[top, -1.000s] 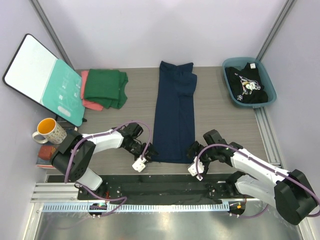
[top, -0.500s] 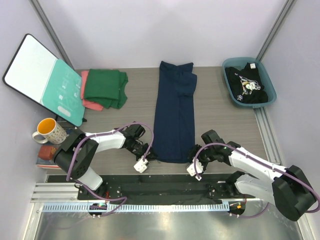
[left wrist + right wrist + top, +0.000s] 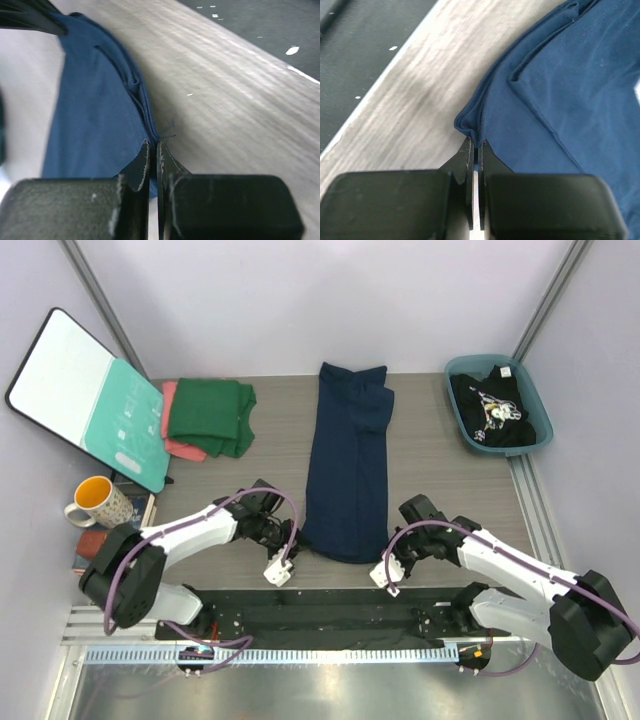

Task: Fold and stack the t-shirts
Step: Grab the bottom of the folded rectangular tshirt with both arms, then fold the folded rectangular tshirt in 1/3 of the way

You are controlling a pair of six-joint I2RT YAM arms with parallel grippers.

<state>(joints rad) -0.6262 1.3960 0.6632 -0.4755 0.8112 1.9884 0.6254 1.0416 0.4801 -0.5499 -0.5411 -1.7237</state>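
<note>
A navy t-shirt (image 3: 348, 465), folded into a long strip, lies down the middle of the table. My left gripper (image 3: 300, 543) is shut on its near left corner (image 3: 150, 131), and my right gripper (image 3: 386, 545) is shut on its near right corner (image 3: 470, 122). In the right wrist view the pinched navy cloth (image 3: 560, 95) bunches at the fingertips. A folded dark green t-shirt (image 3: 210, 415) rests on a salmon-pink one (image 3: 185, 448) at the back left. The black printed t-shirt (image 3: 493, 410) sits in a bin at the back right.
A teal bin (image 3: 536, 410) stands at the back right. A teal-and-white board (image 3: 85, 395) leans at the left wall, with a yellow-lined mug (image 3: 96, 502) and a book (image 3: 95, 540) below it. A black mat (image 3: 330, 605) runs along the near edge.
Both grippers closed onto the navy t-shirt's near corners. The near hem has been drawn slightly up and away from the table edge.
</note>
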